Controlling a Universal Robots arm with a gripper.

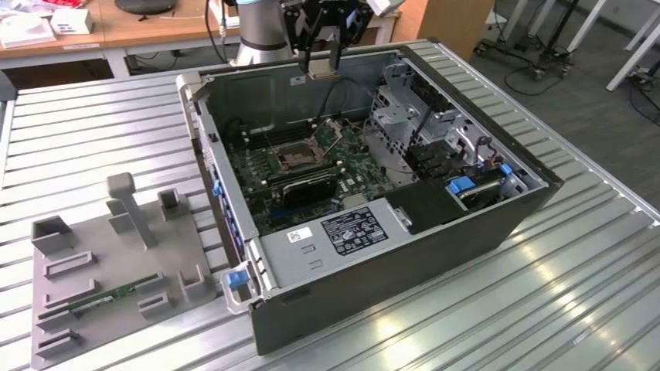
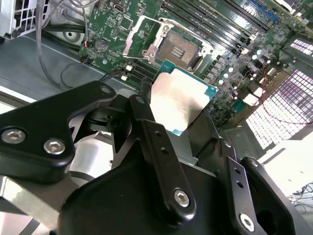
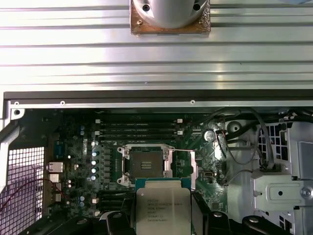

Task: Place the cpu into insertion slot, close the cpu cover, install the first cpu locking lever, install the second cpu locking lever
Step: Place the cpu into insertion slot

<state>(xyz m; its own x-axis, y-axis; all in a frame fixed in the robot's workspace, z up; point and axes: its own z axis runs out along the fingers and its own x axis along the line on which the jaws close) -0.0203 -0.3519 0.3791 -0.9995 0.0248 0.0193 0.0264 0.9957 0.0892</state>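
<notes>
My gripper [image 1: 323, 66] hangs above the back edge of the open computer case [image 1: 495, 224], shut on the cpu [image 1: 323, 73]. In both wrist views the cpu [image 2: 178, 98] [image 3: 163, 208] is a square silvery chip with a green rim, pinched between black fingers [image 2: 146, 129]. The insertion slot [image 1: 299, 157] [image 3: 146, 164] [image 2: 180, 49] lies bare on the green motherboard, well below the chip. The cpu cover [image 2: 141, 35] is swung open beside the slot. Thin lever wires [image 1: 332, 126] stand up next to the socket.
Memory slots [image 3: 137, 131] run beside the socket. A metal drive cage [image 1: 413, 116], black cables [image 1: 341, 93] and a power supply [image 1: 341, 232] crowd the case. On the exterior view's left a grey fixture tray [image 1: 113, 263] rests on the slatted table [image 1: 93, 131].
</notes>
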